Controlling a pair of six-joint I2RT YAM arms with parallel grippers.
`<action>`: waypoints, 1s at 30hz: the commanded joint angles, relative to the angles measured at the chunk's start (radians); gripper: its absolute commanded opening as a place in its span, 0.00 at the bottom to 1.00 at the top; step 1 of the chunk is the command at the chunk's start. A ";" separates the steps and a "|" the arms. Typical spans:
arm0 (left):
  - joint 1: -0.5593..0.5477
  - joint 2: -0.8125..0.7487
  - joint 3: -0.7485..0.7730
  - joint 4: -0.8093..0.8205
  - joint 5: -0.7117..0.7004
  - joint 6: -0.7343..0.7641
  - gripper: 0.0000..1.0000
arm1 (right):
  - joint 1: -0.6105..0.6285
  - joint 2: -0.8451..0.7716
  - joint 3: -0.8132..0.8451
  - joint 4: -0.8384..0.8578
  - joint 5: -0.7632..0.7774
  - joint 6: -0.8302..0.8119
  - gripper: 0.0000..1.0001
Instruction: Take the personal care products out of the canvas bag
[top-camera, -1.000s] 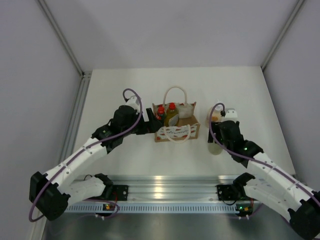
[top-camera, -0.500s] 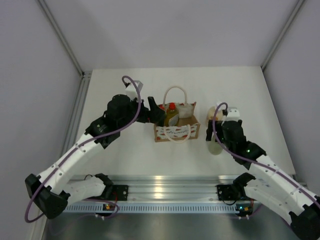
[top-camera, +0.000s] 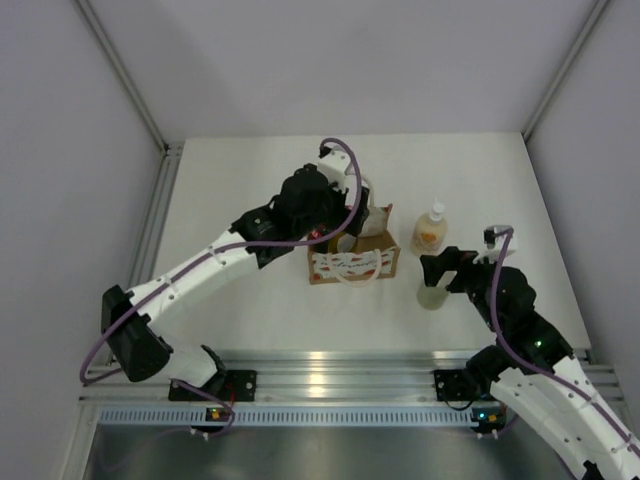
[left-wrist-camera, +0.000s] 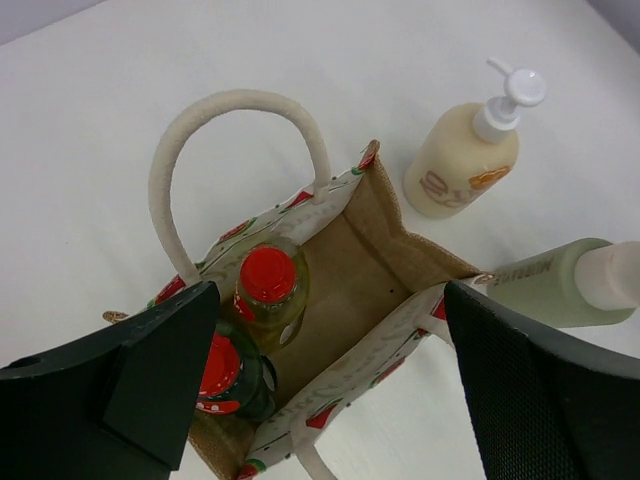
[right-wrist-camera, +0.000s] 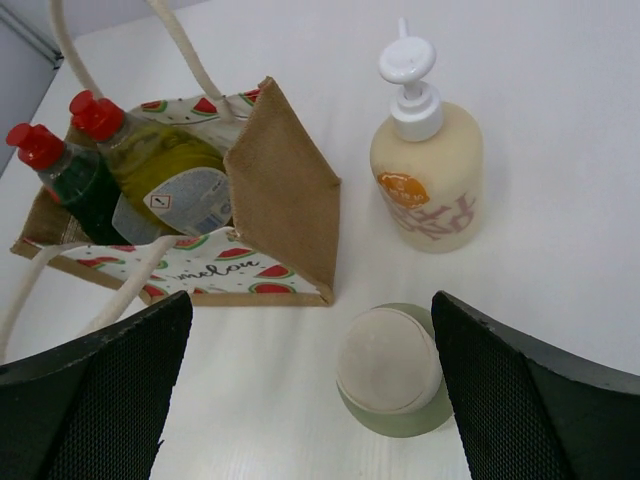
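The canvas bag (top-camera: 352, 258) stands open mid-table. In the left wrist view the bag (left-wrist-camera: 385, 240) holds the yellow bottle with red cap (left-wrist-camera: 268, 288) and the dark green bottle with red cap (left-wrist-camera: 226, 372) at one end. My left gripper (left-wrist-camera: 330, 400) is open and empty, hovering above the bag's mouth (top-camera: 335, 222). The cream pump bottle (top-camera: 431, 230) and the pale green bottle with white cap (top-camera: 432, 295) stand on the table right of the bag. My right gripper (top-camera: 447, 270) is open and empty, just above and behind the pale green bottle (right-wrist-camera: 390, 365).
The white table (top-camera: 250, 300) is walled by grey panels on the left, the right and at the back. A metal rail (top-camera: 330, 365) runs along the near edge by the arm bases. One of the bag's cream handles (left-wrist-camera: 175, 150) stands up at the back, the other flops out at the front.
My left arm swung right, from beside the bag's left end to above its mouth. My right gripper opened fully and rose almost straight up.
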 joint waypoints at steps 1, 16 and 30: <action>-0.013 0.045 0.042 0.070 -0.083 0.081 0.98 | -0.009 -0.040 0.042 -0.083 -0.050 0.012 0.99; -0.036 -0.139 -0.334 0.386 -0.407 -0.019 0.91 | -0.010 -0.063 0.047 -0.113 -0.081 -0.002 1.00; -0.035 -0.113 -0.498 0.662 -0.369 0.072 0.73 | -0.009 -0.071 0.047 -0.111 -0.089 -0.002 0.99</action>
